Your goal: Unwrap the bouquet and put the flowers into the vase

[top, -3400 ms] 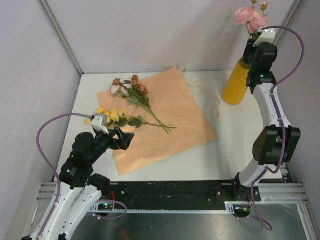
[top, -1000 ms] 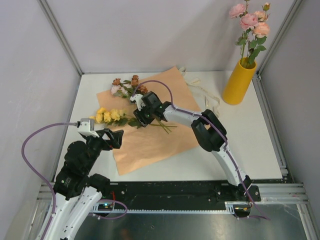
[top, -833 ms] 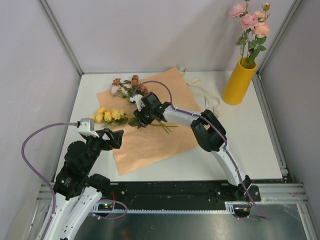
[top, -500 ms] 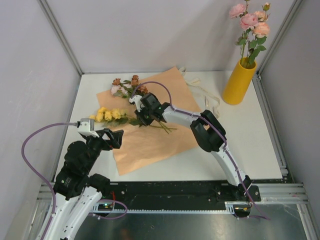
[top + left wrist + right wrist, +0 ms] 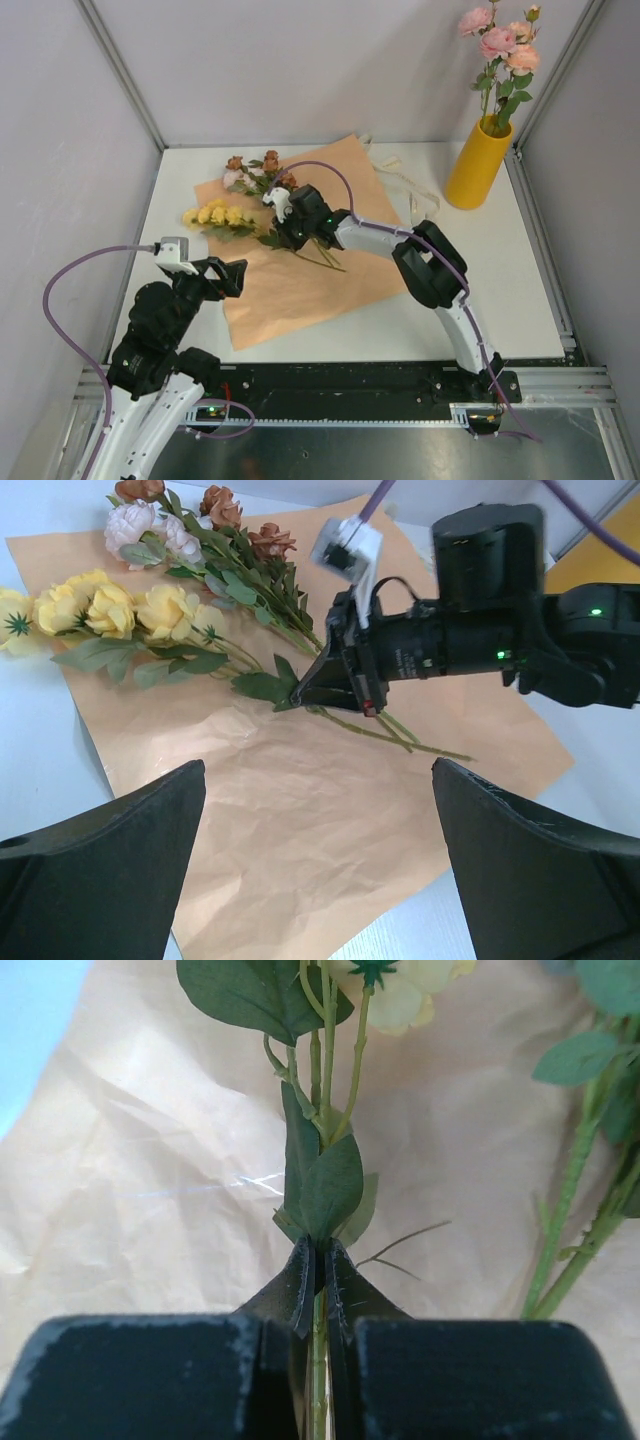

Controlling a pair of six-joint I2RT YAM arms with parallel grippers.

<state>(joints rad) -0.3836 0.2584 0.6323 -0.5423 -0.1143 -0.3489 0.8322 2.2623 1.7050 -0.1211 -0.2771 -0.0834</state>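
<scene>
The desk (image 5: 500,270) carries the opened paper (image 5: 330,285). Pink flowers (image 5: 497,42) stand in the vase (image 5: 476,165). The right gripper (image 5: 277,236) has just clamped its jaws on the yellow flowers (image 5: 212,215), shifting them up and slightly right; lifting looks next. The left gripper (image 5: 230,273) hovers, jaws apart.

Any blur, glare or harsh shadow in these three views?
Top external: even light, sharp throughout. Left wrist: left end effector dark and soft-edged, paper crisp. Right wrist: flower stem at the right end effector sharp, yellow bloom washed out, small glint on the paper.
</scene>
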